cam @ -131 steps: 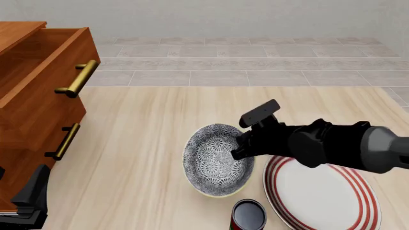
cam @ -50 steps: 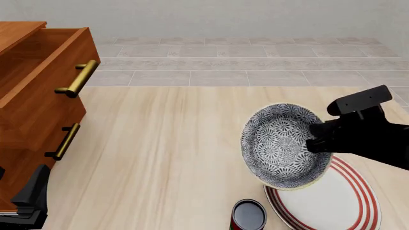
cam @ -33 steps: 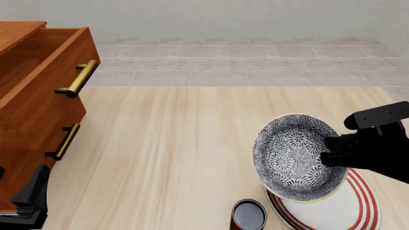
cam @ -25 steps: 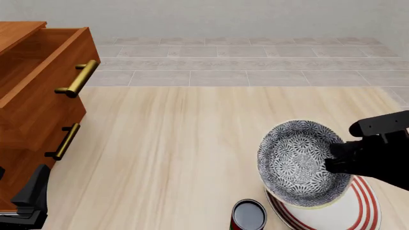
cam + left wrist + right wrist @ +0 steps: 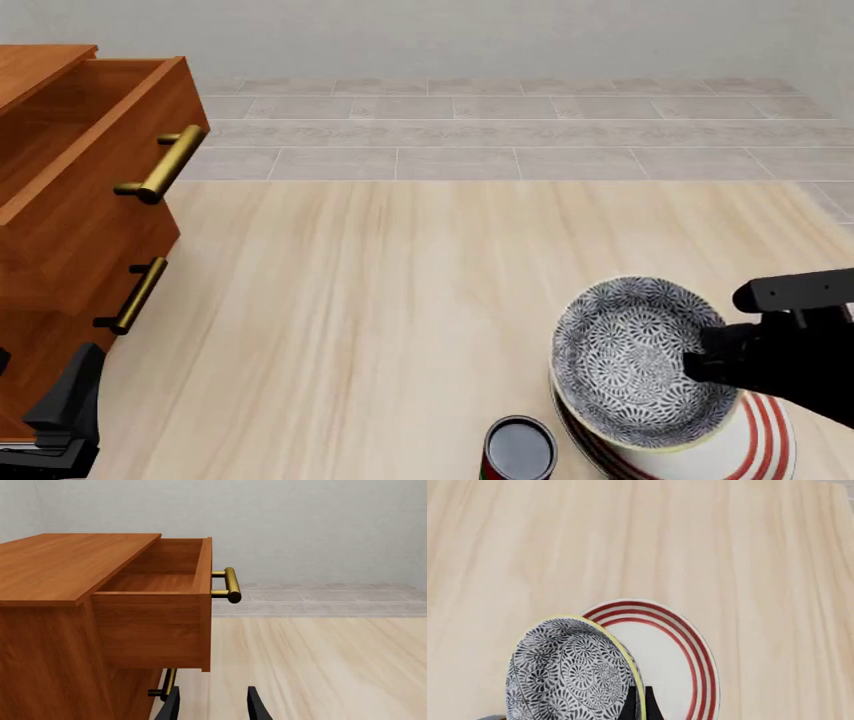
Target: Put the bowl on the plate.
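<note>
- bowl [image 5: 638, 362] was pinched at its rim by the right end effector [image 5: 701, 365], tilted, hanging low over the plate [image 5: 767, 430]; contact with it unclear.
- Judged rigid, glazed, likely slippery and breakable; a thin rim pinch is the only hold, prone to swing.
- plate [image 5: 677, 667] lay just beyond the fingertips on the table [image 5: 374, 300].
- dark can [image 5: 518, 448] stood near, on the bowl's far side from the end effector.
- left end effector [image 5: 212, 707] idle, fingers spread, pointing toward the drawer cabinet [image 5: 100, 625].
</note>
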Controlling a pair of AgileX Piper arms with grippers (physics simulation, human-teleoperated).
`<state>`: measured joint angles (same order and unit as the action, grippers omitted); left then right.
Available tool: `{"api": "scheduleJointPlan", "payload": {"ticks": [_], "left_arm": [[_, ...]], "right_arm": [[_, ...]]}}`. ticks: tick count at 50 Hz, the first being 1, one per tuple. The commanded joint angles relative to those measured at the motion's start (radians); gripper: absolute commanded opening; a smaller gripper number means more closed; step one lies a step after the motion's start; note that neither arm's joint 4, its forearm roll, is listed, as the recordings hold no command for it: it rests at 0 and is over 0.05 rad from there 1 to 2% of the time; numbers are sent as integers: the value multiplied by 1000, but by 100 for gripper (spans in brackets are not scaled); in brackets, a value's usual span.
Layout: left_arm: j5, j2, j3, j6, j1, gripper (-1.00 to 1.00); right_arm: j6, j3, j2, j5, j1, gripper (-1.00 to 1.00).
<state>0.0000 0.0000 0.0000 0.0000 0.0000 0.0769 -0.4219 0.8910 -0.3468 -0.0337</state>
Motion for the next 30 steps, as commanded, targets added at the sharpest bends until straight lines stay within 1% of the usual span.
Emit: {"api": "scheduleJointPlan", "payload": {"ticks": [1, 20, 30], "left_arm": [[0, 0, 0, 0, 0, 100], [0, 0, 0, 0, 0, 100], [0, 0, 0, 0, 0, 100]], "right_arm": [[-9, 35, 26, 49, 38, -100], [-10, 88, 52, 96, 82, -100], [-6, 91, 74, 119, 102, -100]]}}
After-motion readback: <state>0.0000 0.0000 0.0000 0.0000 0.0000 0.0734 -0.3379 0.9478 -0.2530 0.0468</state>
